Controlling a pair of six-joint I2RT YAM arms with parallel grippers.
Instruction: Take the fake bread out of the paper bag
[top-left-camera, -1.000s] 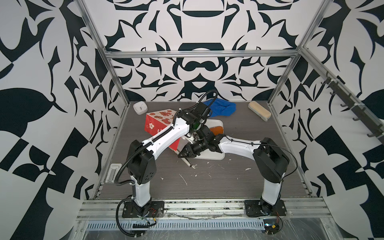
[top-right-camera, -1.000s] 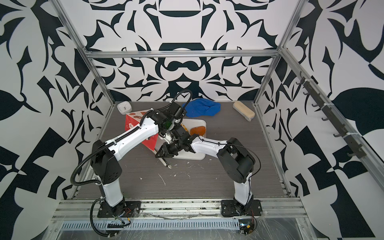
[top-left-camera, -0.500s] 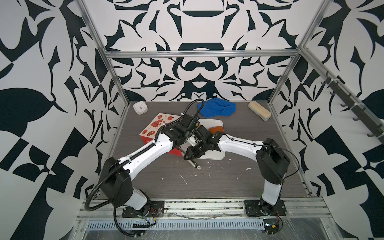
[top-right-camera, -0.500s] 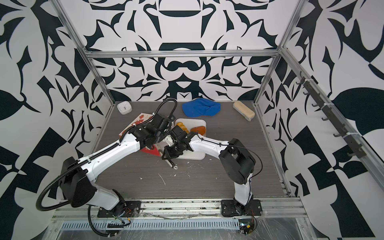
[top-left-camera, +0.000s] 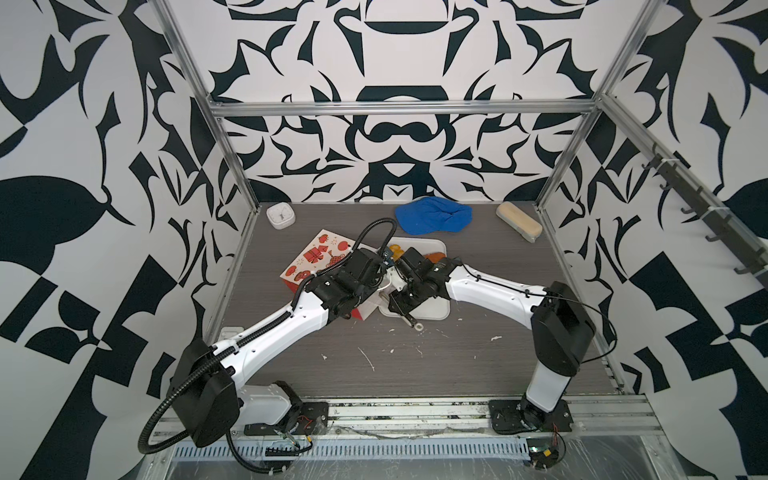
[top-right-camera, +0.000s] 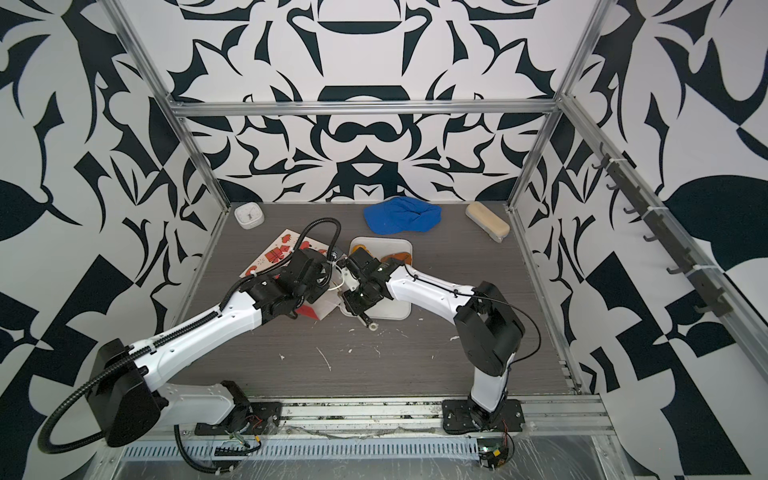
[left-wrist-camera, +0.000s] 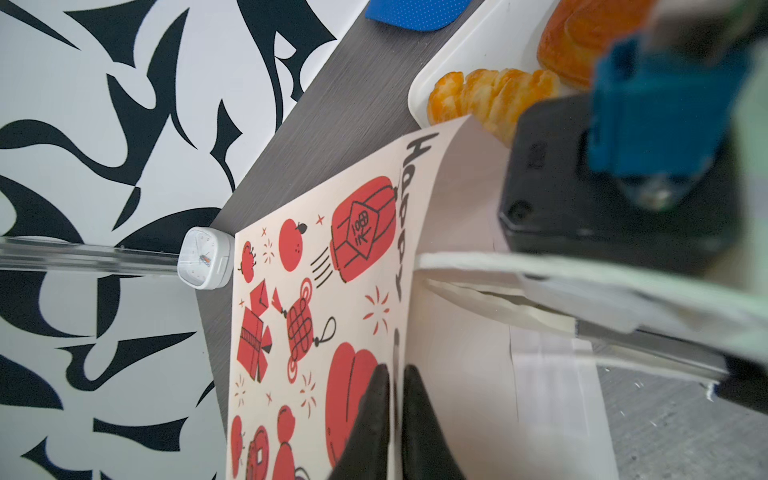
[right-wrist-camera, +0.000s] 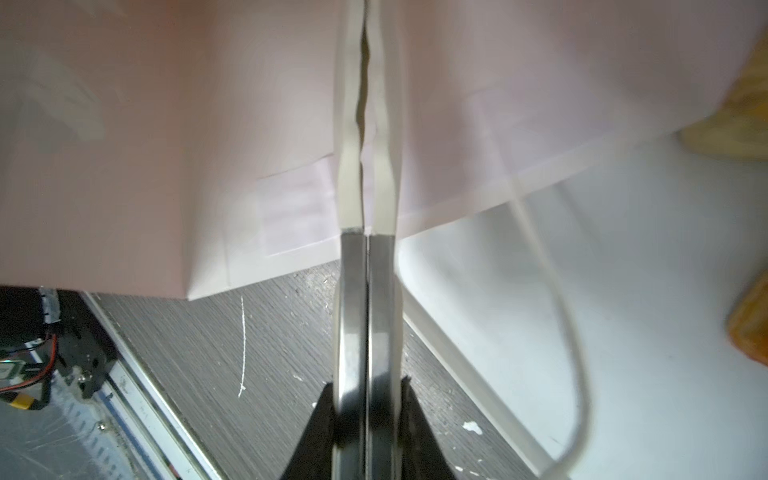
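The bag (top-left-camera: 316, 257) is lying on its side on the counter (top-left-camera: 415, 365), printed face up. Its mouth is pointing at the tray (top-left-camera: 434, 313), with the rim reaching over the tray's edge. The left gripper (left-wrist-camera: 392, 415) is sitting astride the fold at the edge of the printed panel, fingers almost together; I cannot tell whether it is pinching the paper or slack. The right gripper (right-wrist-camera: 363, 33) is partly open, with a pair of tongs held between its pads. It is lying along the white lining at the mouth, beside a cord handle (right-wrist-camera: 577, 332). Two pieces of bread are showing outside the bag, on the tray: a croissant (left-wrist-camera: 490, 95) just past the bag's corner and a brown pastry (left-wrist-camera: 582, 41) beside it. Whether more is sitting inside is hidden. Handling, as a judgement: the bag is thin, light paper, likely to slide and crease rather than resist, so the stiffer patch at the cord seems the best hold. The bread is looking glossy and light, probably slippery, so I would grip it across a narrow part. A blue cloth (top-left-camera: 432, 214), a beige block (top-left-camera: 519, 220) and a small clock (top-left-camera: 280, 216) are sitting along the back, well apart. Both wrists are crowding the mouth, each arm getting in the other's way.
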